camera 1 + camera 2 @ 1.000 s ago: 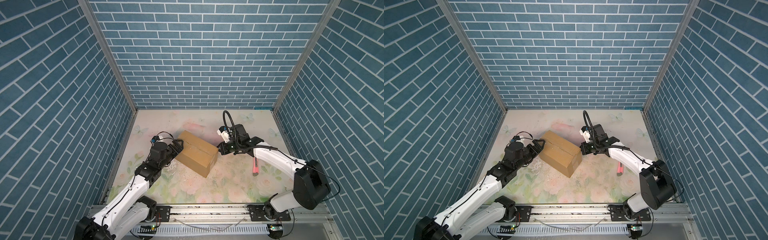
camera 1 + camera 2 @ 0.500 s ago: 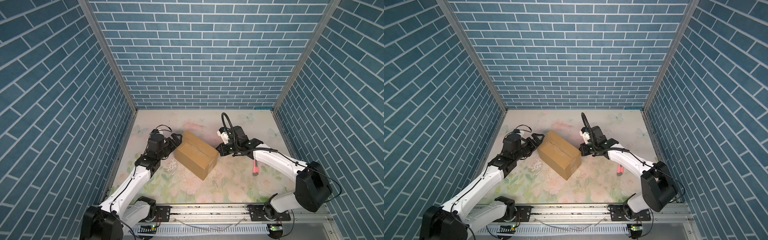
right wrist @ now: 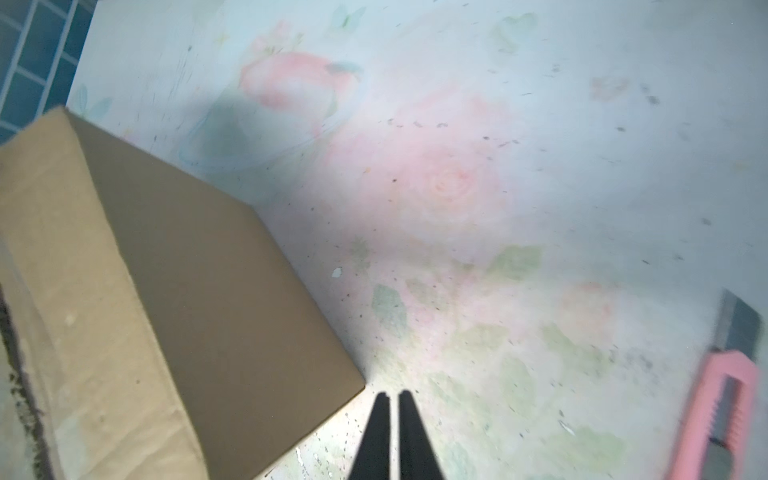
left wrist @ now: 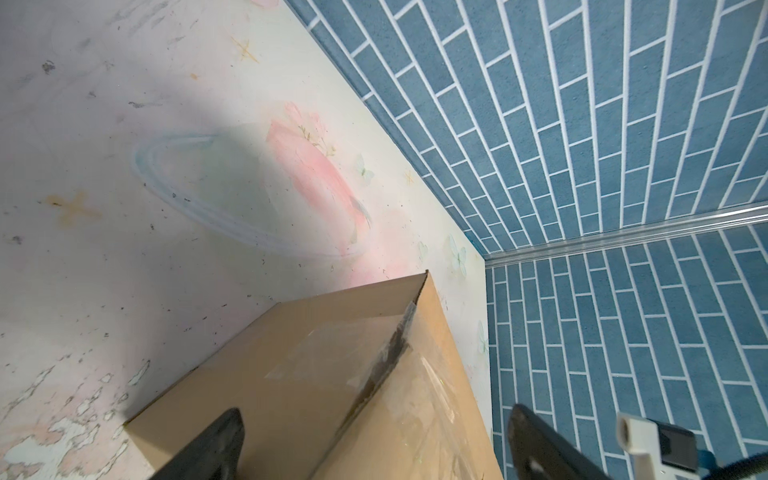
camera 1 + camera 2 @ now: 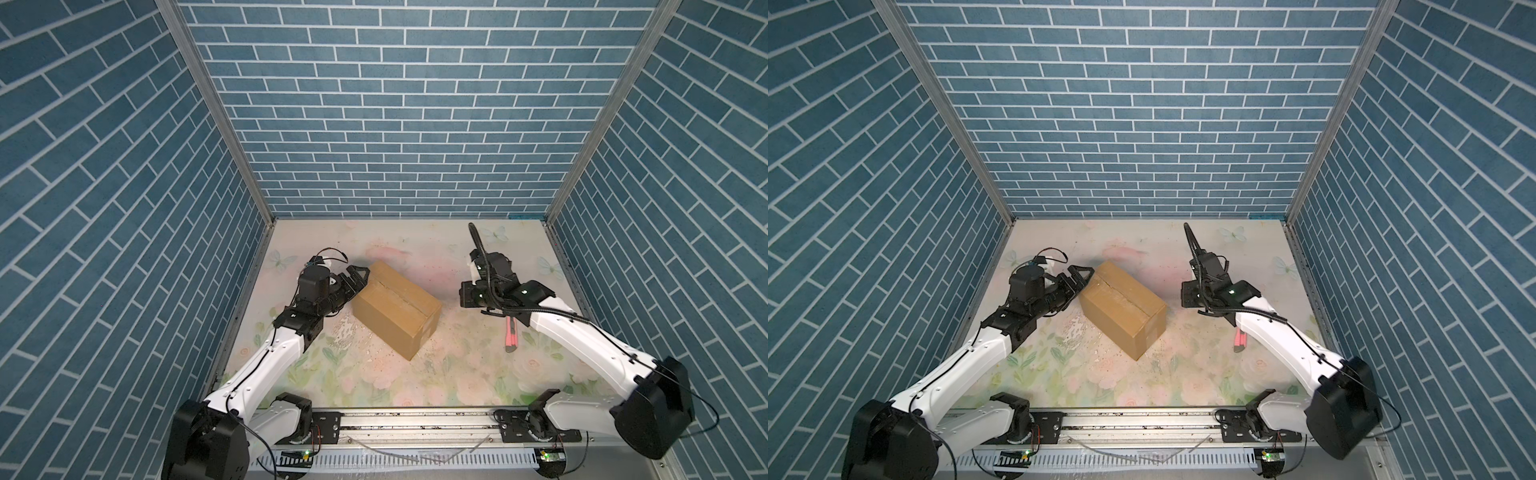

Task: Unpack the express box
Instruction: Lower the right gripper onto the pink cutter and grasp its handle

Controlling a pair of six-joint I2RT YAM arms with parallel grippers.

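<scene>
In both top views the express box (image 5: 397, 308) (image 5: 1122, 309) lies mid-worktop, its long axis diagonal; the left gripper (image 5: 358, 277) sits just beside its far end, jaws wide apart, nearer than the right. The left wrist view shows the box between those jaws. In the right wrist view the right gripper (image 3: 394, 405), jaws nearly together and empty, hangs off the box's corner.

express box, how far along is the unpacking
Done: the pink knife lies on the table, held by neither claw, and the express box shows a dark ragged line along its lengthwise seam, so the tape looks cut. In hand: the open left claw sits at the box's far end; the right claw, nearly shut and empty, is off it. Left: the flaps lie flat, nothing taken out.
</scene>
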